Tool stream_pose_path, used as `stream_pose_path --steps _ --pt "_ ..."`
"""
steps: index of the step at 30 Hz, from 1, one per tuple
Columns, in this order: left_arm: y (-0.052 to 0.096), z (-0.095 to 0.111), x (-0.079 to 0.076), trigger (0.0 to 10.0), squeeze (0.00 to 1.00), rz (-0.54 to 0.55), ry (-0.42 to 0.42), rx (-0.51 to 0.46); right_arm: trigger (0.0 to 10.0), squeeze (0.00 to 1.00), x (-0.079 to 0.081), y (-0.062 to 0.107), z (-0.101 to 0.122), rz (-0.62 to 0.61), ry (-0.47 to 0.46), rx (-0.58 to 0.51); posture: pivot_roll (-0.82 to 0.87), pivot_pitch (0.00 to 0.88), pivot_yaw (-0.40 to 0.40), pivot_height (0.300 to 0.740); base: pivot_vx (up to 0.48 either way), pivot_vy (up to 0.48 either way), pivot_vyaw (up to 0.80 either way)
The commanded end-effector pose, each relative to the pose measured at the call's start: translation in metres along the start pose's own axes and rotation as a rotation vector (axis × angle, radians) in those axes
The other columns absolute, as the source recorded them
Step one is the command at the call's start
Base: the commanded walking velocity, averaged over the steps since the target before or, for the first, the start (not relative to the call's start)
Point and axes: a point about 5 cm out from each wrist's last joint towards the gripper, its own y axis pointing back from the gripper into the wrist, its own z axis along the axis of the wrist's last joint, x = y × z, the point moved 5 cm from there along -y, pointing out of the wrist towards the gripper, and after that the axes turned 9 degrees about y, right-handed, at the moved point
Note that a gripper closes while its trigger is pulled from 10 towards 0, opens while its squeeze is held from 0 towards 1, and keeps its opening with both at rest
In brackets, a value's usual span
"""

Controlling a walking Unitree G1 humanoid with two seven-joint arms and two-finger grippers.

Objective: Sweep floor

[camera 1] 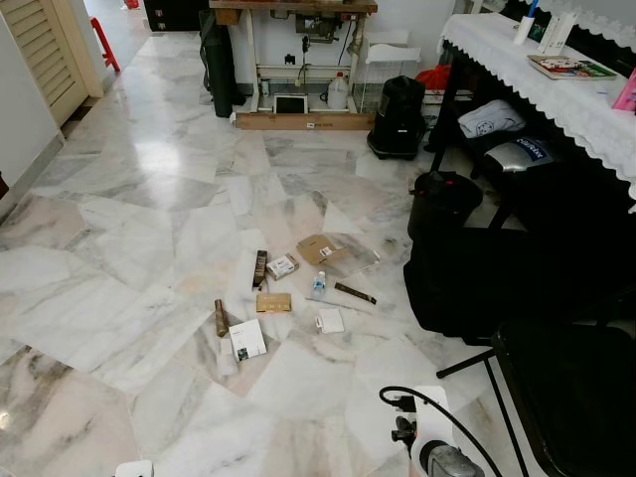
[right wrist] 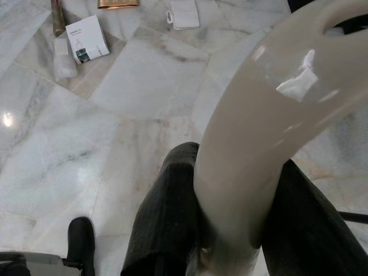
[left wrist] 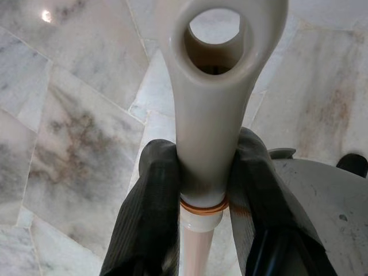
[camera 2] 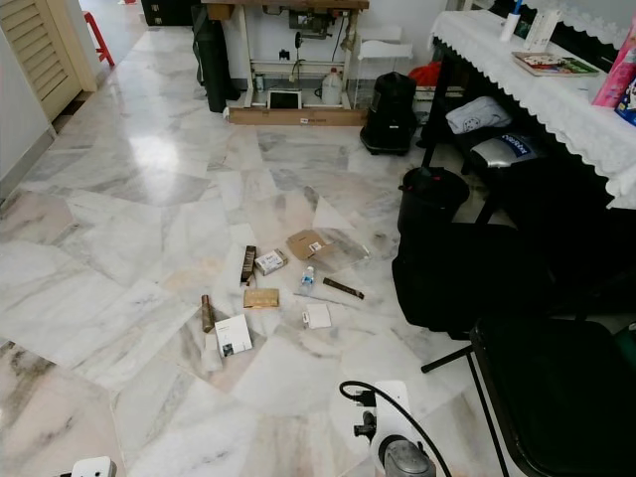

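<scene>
Litter lies scattered on the marble floor ahead: a white box (camera 1: 246,339), a brown tube (camera 1: 221,318), a tan box (camera 1: 273,302), a flattened cardboard piece (camera 1: 320,248), a small bottle (camera 1: 319,284) and a white card (camera 1: 330,321). My left gripper (left wrist: 204,172) is shut on a cream handle (left wrist: 213,98) with a hanging hole at its end. My right gripper (right wrist: 236,190) is shut on a curved cream handle (right wrist: 270,115), well above the floor. The right arm (camera 1: 427,447) shows at the bottom edge.
A black chair (camera 1: 566,388) and a black bag (camera 1: 477,278) crowd the right side, under a table with a white lace cloth (camera 1: 556,89). A black bin (camera 1: 397,117) and a sewing table (camera 1: 298,60) stand at the far wall. Open marble floor stretches left.
</scene>
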Motion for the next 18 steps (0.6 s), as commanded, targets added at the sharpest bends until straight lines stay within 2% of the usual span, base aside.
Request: stream_pose_path --steps 1,6,18 --pt "0.0 0.001 0.003 10.0 0.0 0.012 -0.012 0.006 10.0 0.0 0.023 0.001 -0.01 0.058 -0.052 0.029 0.01 0.0 -0.025 0.74 0.0 0.0 0.0" --pt "0.0 -0.002 0.004 10.0 0.0 0.021 0.023 0.007 10.0 0.0 0.02 0.002 -0.013 0.068 -0.019 0.038 0.03 0.0 -0.069 0.74 0.0 0.0 0.0" --pt "0.002 -0.009 0.001 10.0 0.0 0.013 0.028 0.021 10.0 0.0 0.013 0.004 -0.022 0.055 -0.019 0.058 0.03 0.0 -0.081 0.74 0.0 0.0 0.0"
